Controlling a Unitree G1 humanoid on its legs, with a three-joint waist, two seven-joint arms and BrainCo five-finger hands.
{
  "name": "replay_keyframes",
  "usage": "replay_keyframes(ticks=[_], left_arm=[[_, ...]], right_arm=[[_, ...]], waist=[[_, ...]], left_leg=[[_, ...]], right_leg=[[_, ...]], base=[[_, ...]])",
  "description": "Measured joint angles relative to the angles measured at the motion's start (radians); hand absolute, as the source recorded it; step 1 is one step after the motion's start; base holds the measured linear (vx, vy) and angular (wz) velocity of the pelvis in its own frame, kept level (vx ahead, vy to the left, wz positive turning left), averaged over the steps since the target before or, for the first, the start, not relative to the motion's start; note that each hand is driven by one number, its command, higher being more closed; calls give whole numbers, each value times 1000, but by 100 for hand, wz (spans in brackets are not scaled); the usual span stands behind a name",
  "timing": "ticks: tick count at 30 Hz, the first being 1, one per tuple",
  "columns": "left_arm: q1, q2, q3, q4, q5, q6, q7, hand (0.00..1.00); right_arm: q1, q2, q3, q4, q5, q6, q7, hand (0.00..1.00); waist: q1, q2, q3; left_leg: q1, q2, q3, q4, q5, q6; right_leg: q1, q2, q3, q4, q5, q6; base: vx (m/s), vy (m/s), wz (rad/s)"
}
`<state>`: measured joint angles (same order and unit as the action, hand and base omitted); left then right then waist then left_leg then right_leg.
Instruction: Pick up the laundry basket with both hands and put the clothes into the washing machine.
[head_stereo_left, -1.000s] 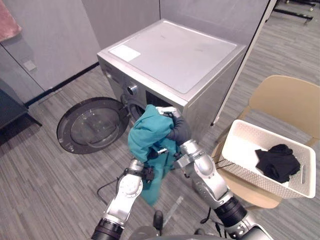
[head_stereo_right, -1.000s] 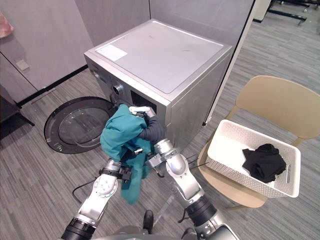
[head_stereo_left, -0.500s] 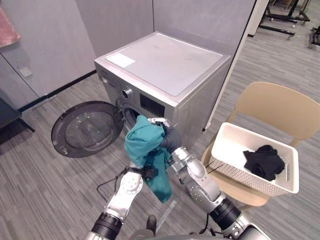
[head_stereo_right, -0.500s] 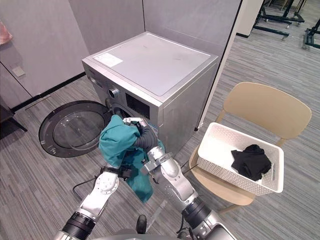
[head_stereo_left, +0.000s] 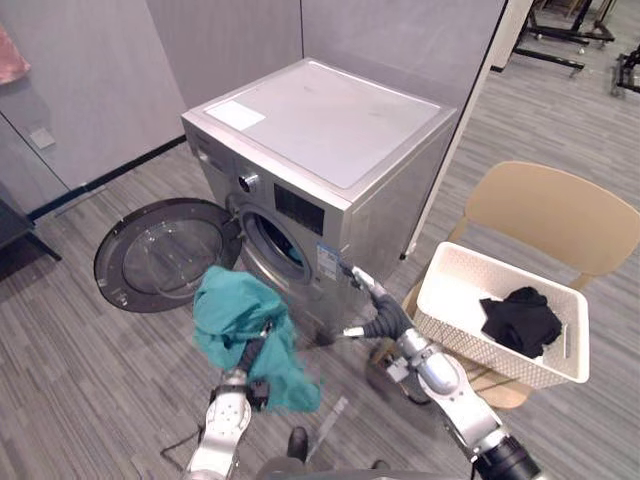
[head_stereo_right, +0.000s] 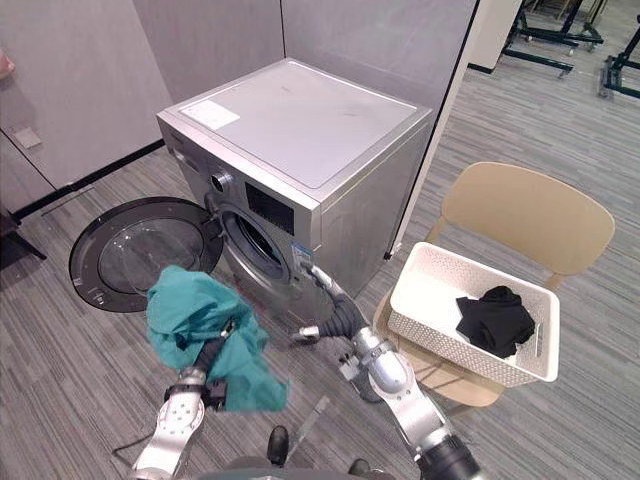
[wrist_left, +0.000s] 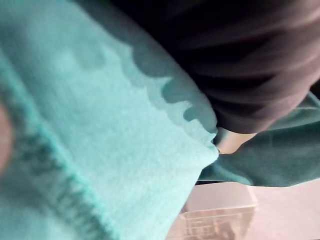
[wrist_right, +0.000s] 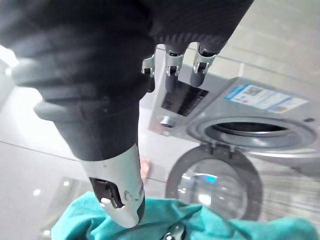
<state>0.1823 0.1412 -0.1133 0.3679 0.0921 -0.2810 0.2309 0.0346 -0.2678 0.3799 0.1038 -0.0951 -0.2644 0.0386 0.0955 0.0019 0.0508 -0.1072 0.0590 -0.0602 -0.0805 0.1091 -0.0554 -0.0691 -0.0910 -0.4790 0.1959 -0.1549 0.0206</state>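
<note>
left wrist view, nearest of all: the teal garment (wrist_left: 100, 125) lies right across the left hand (wrist_left: 225, 60), whose dark cover shows above the cloth. from the head views the garment is bunched over that hand and hangs below it, held up off the grey floor (head_stereo_left: 80, 380), low and in front of the open round door (head_stereo_left: 165, 255). the cloth hides part of the hand, but its fingers are closed and clamped on it.

a little further in, the right hand (head_stereo_left: 378, 313) is raised beside the front of the washing machine (head_stereo_left: 330, 150), just right of the drum opening (head_stereo_left: 272, 243). its fingers are spread and fairly straight, the thumb apart, and it holds nothing.

beyond and to the right, the white laundry basket (head_stereo_left: 470, 338) rests on the seat of a beige chair (head_stereo_left: 550, 210) next to the machine, with a black garment (head_stereo_left: 520, 318) lying inside it.

as i judge it, the task is partway. the basket is already beside the washer and the door is open, and two garments are out of the basket, one of them already in the drum. left to do: get the teal garment through the opening, since it hangs short of it and to one side, then fetch the black garment and load that too.
</note>
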Motion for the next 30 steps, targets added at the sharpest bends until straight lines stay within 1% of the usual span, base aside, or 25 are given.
replay_keyframes(ticks=[2, 4, 6, 7, 8, 10, 11, 12, 13, 14, 15, 16, 17, 18, 19, 20, 22, 23, 24, 25, 26, 27, 28, 29, 30], left_arm=[[-4, -1, 7, 40, -14, 0, -14, 100], [-13, -11, 21, 98, -23, 1, -23, 100], [-20, -46, 64, 159, -45, 12, -36, 100], [-18, -55, 74, 176, -50, 17, -37, 100], [-17, -55, 83, 190, -55, 23, -37, 100], [-13, -26, 86, 241, -59, 39, -56, 100], [-13, -23, 85, 252, -59, 39, -57, 100], [-6, -24, 84, 263, -58, 42, -60, 100], [0, -30, 84, 271, -58, 45, -70, 100], [10, -37, 83, 274, -58, 48, -77, 100], [25, -45, 71, 274, -52, 52, -83, 100], [33, -44, 65, 274, -50, 54, -90, 100], [34, -40, 63, 275, -48, 56, -94, 100], [30, -36, 53, 276, -41, 59, -97, 100], [28, -28, 48, 276, -41, 59, -96, 100], [25, -23, 45, 280, -41, 59, -96, 100], [-6, -17, 34, 312, -41, 59, -96, 100], [-15, -17, 33, 322, -41, 59, -96, 100], [-30, -15, 30, 339, -41, 59, -96, 100], [-37, -14, 27, 344, -41, 59, -96, 100], [-48, -13, 6, 351, -40, 59, -96, 100], [-49, -13, 3, 351, -40, 58, -96, 100], [-46, -12, 1, 351, -39, 58, -97, 100], [-39, -11, -2, 351, -39, 58, -96, 100], [-43, -13, -2, 353, -39, 59, -96, 100]], right_arm=[[18, 11, -32, 110, -22, 1, -3, 0], [15, 27, -67, 245, -36, 8, -15, 0], [-10, 36, -127, 389, -44, 30, -28, 0], [-11, 39, -142, 423, -44, 37, -39, 0], [-18, 52, -160, 464, -44, 41, -46, 0], [-47, 119, -219, 588, -49, 57, -67, 0], [-47, 130, -227, 604, -56, 57, -72, 0], [-48, 143, -229, 631, -66, 60, -84, 0], [-50, 151, -228, 644, -76, 69, -87, 0], [-51, 151, -228, 650, -77, 74, -88, 0], [-49, 153, -235, 657, -78, 78, -94, 0], [-33, 153, -236, 658, -77, 79, -100, 0], [-28, 154, -237, 661, -77, 80, -101, 0], [-22, 157, -239, 665, -76, 80, -101, 0], [-17, 160, -245, 666, -74, 81, -101, 0], [-15, 161, -246, 666, -74, 81, -102, 0], [-8, 161, -246, 666, -70, 83, -102, 0], [-9, 161, -247, 666, -68, 84, -102, 0], [-8, 161, -248, 666, -61, 84, -103, 0], [-6, 161, -249, 666, -60, 86, -103, 0], [2, 162, -252, 666, -56, 88, -103, 0], [5, 162, -258, 666, -53, 89, -101, 0], [10, 163, -264, 666, -53, 90, -101, 0], [10, 161, -266, 666, -54, 90, -102, 0], [7, 158, -270, 666, -54, 91, -102, 0]], waist=[[2, -11, 12], [0, -22, 15], [-1, -15, 30], [1, -4, 29], [-1, -2, 35], [-2, -31, 63], [-2, -33, 65], [1, -36, 67], [4, -41, 72], [2, -36, 75], [-2, -26, 82], [-13, -26, 86], [-19, -23, 91], [-38, -12, 103], [-56, -10, 109], [-59, -7, 115], [-72, -13, 130], [-78, -11, 131], [-84, -8, 133], [-84, -9, 133], [-88, -17, 130], [-93, -17, 131], [-99, -18, 130], [-101, -21, 126], [-106, -10, 132]], left_leg=[[-46, -12, -6, 15, -15, 9], [-84, 5, 149, 15, -54, 71], [-115, 37, 421, 72, -55, 80], [-110, 50, 480, 92, -44, 80], [-104, 54, 479, 94, -13, 63], [-91, 10, 413, 110, -27, 77], [-91, 4, 405, 121, -39, 80], [-89, -8, 393, 152, -74, 88], [-90, -25, 383, 202, -124, 94], [-89, -33, 375, 224, -156, 92], [-77, -52, 354, 263, -201, 105], [-55, -72, 329, 275, -224, 122], [-46, -74, 314, 278, -231, 128], [-24, -75, 269, 274, -237, 135], [-2, -79, 238, 263, -240, 139], [13, -82, 227, 254, -241, 140], [55, -94, 181, 235, -254, 135], [63, -95, 169, 232, -257, 128], [78, -98, 147, 226, -263, 108], [85, -101, 136, 226, -269, 100], [95, -112, 105, 242, -292, 87], [102, -115, 86, 264, -315, 83], [109, -114, 74, 295, -347, 61], [111, -94, 89, 385, -393, 6], [82, -74, 105, 465, -396, -1]], right_leg=[[-18, -27, -72, 37, -34, 1], [-20, -57, -157, 21, -27, -9], [-23, -101, -238, 44, -30, -3], [-20, -103, -256, 62, -36, 5], [-8, -109, -272, 68, -44, 18], [70, -126, -319, 23, -27, 45], [83, -131, -323, 20, -26, 48], [101, -149, -329, 34, -33, 66], [107, -196, -333, 107, -55, 98], [104, -225, -327, 167, -62, 103], [78, -301, -285, 335, -57, 84], [21, -353, -195, 492, -19, -4], [-19, -351, -119, 555, -28, -19], [-80, -300, 8, 626, -68, 7], [-123, -256, 59, 640, -96, 17], [-147, -241, 78, 630, -102, 17], [-219, -178, 85, 487, -111, 36], [-239, -161, 85, 426, -103, 45], [-257, -135, 88, 305, -67, 53], [-269, -125, 98, 258, -44, 53], [-290, -118, 132, 217, -6, 40], [-288, -120, 139, 217, 4, 29], [-278, -115, 131, 221, 17, 12], [-247, -93, 139, 215, 62, -40], [-241, -81, 135, 216, 63, -37]], base=[[-20, -16, 102], [27, 2, 121], [138, 94, 117], [199, 97, 95], [218, 67, 91], [195, 83, 104], [144, 104, 74], [112, 122, 42], [105, 127, 35], [108, 190, 41], [124, 218, 50], [142, 235, 55], [192, 201, 72], [247, 158, 85], [249, 132, 83], [243, 94, 70], [210, 36, 65], [243, 0, 68], [218, -18, 55], [363, -82, 75], [334, -112, 73], [353, -142, 83], [463, -214, 72], [476, -209, 61], [551, -261, 32]])
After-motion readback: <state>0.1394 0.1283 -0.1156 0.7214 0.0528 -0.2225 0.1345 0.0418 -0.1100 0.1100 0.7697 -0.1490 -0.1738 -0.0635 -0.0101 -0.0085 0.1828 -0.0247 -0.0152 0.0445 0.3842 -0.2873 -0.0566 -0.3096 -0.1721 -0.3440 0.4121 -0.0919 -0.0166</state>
